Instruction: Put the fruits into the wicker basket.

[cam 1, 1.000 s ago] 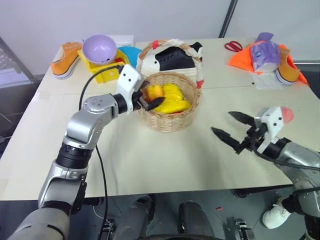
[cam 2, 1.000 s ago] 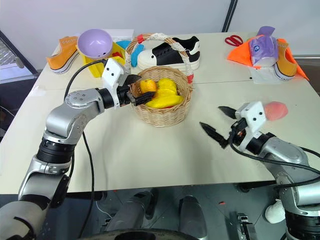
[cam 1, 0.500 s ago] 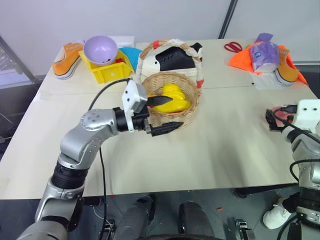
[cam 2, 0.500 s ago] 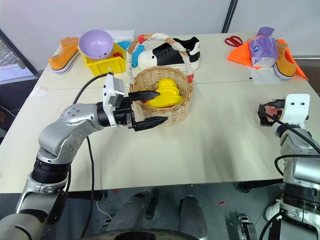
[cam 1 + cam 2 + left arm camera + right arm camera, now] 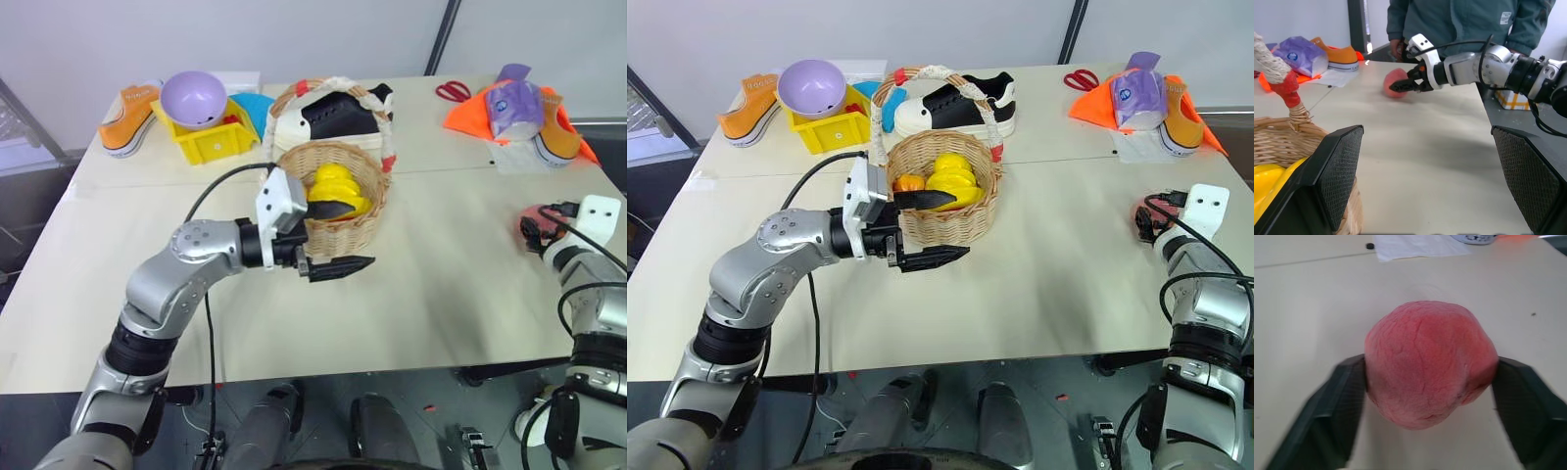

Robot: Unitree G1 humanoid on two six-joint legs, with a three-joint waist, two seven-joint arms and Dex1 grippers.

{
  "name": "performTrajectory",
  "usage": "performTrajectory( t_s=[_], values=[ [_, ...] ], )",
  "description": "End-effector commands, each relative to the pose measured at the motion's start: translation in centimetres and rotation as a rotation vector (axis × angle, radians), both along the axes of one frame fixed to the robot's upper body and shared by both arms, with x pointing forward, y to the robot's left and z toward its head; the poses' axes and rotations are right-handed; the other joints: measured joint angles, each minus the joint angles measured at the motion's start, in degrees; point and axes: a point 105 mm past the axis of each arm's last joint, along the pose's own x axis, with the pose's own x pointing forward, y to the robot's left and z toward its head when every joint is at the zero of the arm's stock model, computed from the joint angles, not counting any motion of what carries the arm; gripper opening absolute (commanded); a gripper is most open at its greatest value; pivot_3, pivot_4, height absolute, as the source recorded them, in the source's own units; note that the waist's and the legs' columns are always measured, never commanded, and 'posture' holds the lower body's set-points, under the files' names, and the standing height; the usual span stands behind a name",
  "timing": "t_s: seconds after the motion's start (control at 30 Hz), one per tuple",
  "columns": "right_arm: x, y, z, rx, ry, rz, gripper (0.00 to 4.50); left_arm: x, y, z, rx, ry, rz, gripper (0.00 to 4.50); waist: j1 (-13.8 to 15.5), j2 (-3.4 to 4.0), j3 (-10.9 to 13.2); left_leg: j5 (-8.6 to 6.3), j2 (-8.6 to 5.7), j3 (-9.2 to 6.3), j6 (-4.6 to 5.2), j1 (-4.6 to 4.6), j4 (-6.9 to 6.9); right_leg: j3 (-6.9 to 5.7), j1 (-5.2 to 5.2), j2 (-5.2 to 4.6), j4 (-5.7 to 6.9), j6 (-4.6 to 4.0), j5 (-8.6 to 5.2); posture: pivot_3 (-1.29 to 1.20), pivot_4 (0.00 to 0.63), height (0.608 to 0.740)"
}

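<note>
The peach (image 5: 1430, 363) sits on the counter (image 5: 1048, 284) near its right edge, well apart from the basket (image 5: 945, 191), and it's bracketed by the right pincer (image 5: 1430, 382): one finger on each side, apparently touching the skin, though a firm squeeze can't be confirmed and the fruit looks like it's resting on the counter, not lifted. The orange apple (image 5: 910, 182) can be seen already inside the basket, tucked beside some yellow stuff at the left of the rim.

The left pincer (image 5: 926, 230) is spread wide and empty, held level just in front of the basket, with one finger over the rim and the other below it by the wicker wall.

What could go wrong from here, judged from the layout:
- the peach is round and lumpy, so if the fingers are closed off-centre it could get squirted out and rolled off the near counter edge
- the tall handle (image 5: 991, 127) arches right over the basket, so it might be clipped when the peach is carried across
- the left arm is parked by the basket, so a bump between the two arms is possible if it isn't pulled back
</note>
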Motion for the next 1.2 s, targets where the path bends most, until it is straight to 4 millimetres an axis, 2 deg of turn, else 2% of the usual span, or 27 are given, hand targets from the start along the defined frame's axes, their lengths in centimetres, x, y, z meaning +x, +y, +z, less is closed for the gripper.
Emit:
performTrajectory(
  t_s=[0.03, 0.1, 0.13, 0.17, 0.23, 0.3, 0.37, 0.4, 0.47, 0.57, 0.7, 0.8, 0.83, 0.87, 0.93, 1.07, 1.2],
  values=[
    [-0.1, 0.8, 2.7, -0.061, -0.088, 0.056, 2.81, 0.2, 0.8, 0.7, -0.001, -0.044, 0.041, 4.5, 0.01, 0.01, 0.0, 0.0, 0.0, 0.0, 0.0, 0.0, -0.01, 0.0, -0.01, 0.0, 0.0, 0.0, 0.0, 0.0, 0.15, 0.74],
    [-0.4, 3.1, 4.1, -0.179, -0.098, 0.183, 2.78, 1.0, 2.1, 0.5, -0.002, -0.047, 0.109, 4.5, -0.01, 0.05, -0.01, 0.0, 0.01, 0.0, 0.0, 0.0, -0.03, 0.01, -0.03, 0.0, 0.0, 0.0, 0.0, 0.0, 0.15, 0.74],
    [-0.7, 5.0, 4.9, -0.239, -0.111, 0.282, 2.78, 1.5, 3.0, 0.3, -0.001, -0.046, 0.153, 4.5, -0.18, 0.06, -0.01, 0.0, 0.01, 0.0, 0.0, -0.01, -0.06, 0.04, -0.07, 0.0, 0.0, 0.01, 0.0, 0.0, 0.15, 0.74],
    [-1.3, 7.6, 5.9, -0.278, -0.142, 0.423, 2.78, 2.1, 4.3, -0.1, 0.006, -0.039, 0.207, 4.5, -0.28, 0.12, 0.01, -0.01, 0.03, 0.02, 0.0, 0.0, -0.07, 0.07, -0.08, 0.01, 0.0, 0.02, 0.0, 0.0, 0.15, 0.74],
    [-4.2, 15.1, 8.1, -0.281, -0.23, 0.811, 2.78, 3.1, 7.7, -0.9, 0.011, -0.02, 0.324, 4.5, -0.99, 0.34, -0.01, -0.01, 0.05, 0.02, 0.0, -0.04, -0.15, 0.09, -0.18, 0.01, 0.0, 0.02, 0.0, 0.0, 0.15, 0.74],
    [-6.6, 19.3, 9.1, -0.235, -0.262, 1.031, 2.78, 3.3, 9.6, -1.3, 0.018, -0.021, 0.375, 4.5, -1.45, 0.36, 0.01, -0.02, 0.13, 0.07, 0.0, 0.0, -0.3, 0.13, -0.23, 0.03, 0.0, 0.03, 0.0, 0.0, 0.15, 0.74],
    [-7.5, 22.4, 9.8, -0.18, -0.286, 1.154, 2.78, 3.3, 11.0, -1.5, 0.027, -0.032, 0.399, 4.5, -1.18, 0.33, 0.02, -0.03, 0.22, 0.07, 0.0, 0.0, -0.32, 0.12, -0.22, 0.09, -0.02, 0.01, 0.0, 0.0, 0.15, 0.74],
    [-7.4, 24.0, 10.2, -0.164, -0.301, 1.188, 2.78, 3.2, 11.6, -1.7, 0.03, -0.037, 0.412, 4.5, -1.23, 0.33, 0.02, -0.04, 0.22, 0.06, -0.01, 0.01, -0.28, 0.12, -0.2, 0.1, -0.07, -0.07, -0.04, 0.0, 0.15, 0.74],
    [-5.8, 26.5, 10.6, -0.175, -0.313, 1.189, 2.78, 3.1, 12.4, -1.9, 0.045, -0.053, 0.421, 4.5, -1.12, 0.3, 0.02, -0.12, 0.21, 0.07, -0.13, 0.04, -0.18, 0.14, -0.24, 0.11, -0.19, -0.3, -0.08, 0.0, 0.15, 0.74],
    [-2.6, 29.5, 10.6, -0.157, -0.302, 1.124, 2.78, 2.8, 12.5, -1.7, 0.033, -0.067, 0.417, 4.5, -0.74, 0.26, 0.01, -0.13, 0.21, 0.07, -0.14, 0.05, -0.08, 0.17, -0.25, 0.13, -0.19, -0.39, -0.04, 0.0, 0.15, 0.74],
    [1.1, 31.5, 9.8, -0.122, -0.259, 1.017, 2.78, 2.4, 11.8, -1.6, 0.019, -0.068, 0.401, 4.5, 0.08, 0.26, 0.01, -0.13, 0.21, 0.05, -0.15, 0.01, -0.14, 0.2, -0.39, 0.21, -0.16, -0.37, -0.02, 0.0, 0.15, 0.74],
    [2.0, 32.2, 9.4, -0.107, -0.254, 1.002, 2.78, 2.2, 11.3, -1.6, 0.017, -0.068, 0.397, 4.5, 0.26, 0.26, 0.0, -0.07, 0.2, 0.06, -0.17, 0.01, -0.38, 0.25, -0.51, 0.24, -0.12, -0.16, 0.11, 0.0, 0.15, 0.74],
    [1.9, 32.4, 9.4, -0.119, -0.26, 1.011, 3.27, 2.1, 11.2, -1.6, 0.016, -0.067, 0.397, 4.5, 0.3, 0.26, 0.0, 0.01, 0.2, 0.06, -0.13, 0.01, -0.49, 0.26, -0.55, 0.26, -0.12, -0.11, 0.13, 0.0, 0.15, 0.74],
    [1.7, 32.5, 9.6, -0.132, -0.273, 1.02, 3.83, 2.1, 11.0, -1.6, 0.015, -0.067, 0.396, 4.5, 0.26, 0.26, 0.0, 0.03, 0.2, 0.05, -0.14, 0.02, -0.58, 0.27, -0.59, 0.27, -0.12, 0.0, 0.19, 0.0, 0.15, 0.74],
    [0.9, 32.6, 10.2, -0.196, -0.324, 1.038, 4.45, 1.9, 10.8, -1.6, 0.008, -0.065, 0.396, 4.5, 0.02, 0.26, 0.01, 0.07, 0.2, 0.06, -0.19, 0.01, -0.71, 0.31, -0.68, 0.26, -0.11, 0.0, 0.19, 0.0, 0.15, 0.74],
    [-3.2, 31.0, 11.8, -0.227, -0.411, 1.182, 4.45, 1.7, 10.4, -1.5, 0.002, -0.063, 0.39, 4.5, 0.14, 0.26, 0.0, 0.09, 0.2, 0.05, -0.21, 0.02, -0.73, 0.32, -0.69, 0.27, -0.1, 0.01, 0.19, 0.0, 0.15, 0.74],
    [-5.1, 28.1, 11.6, -0.24, -0.376, 1.183, 4.45, 1.5, 9.8, -1.5, -0.012, -0.061, 0.372, 4.5, 0.25, 0.25, 0.0, 0.07, 0.21, 0.06, -0.19, 0.06, -0.67, 0.32, -0.58, 0.24, -0.12, 0.01, 0.19, 0.0, 0.15, 0.74]
  ],
)
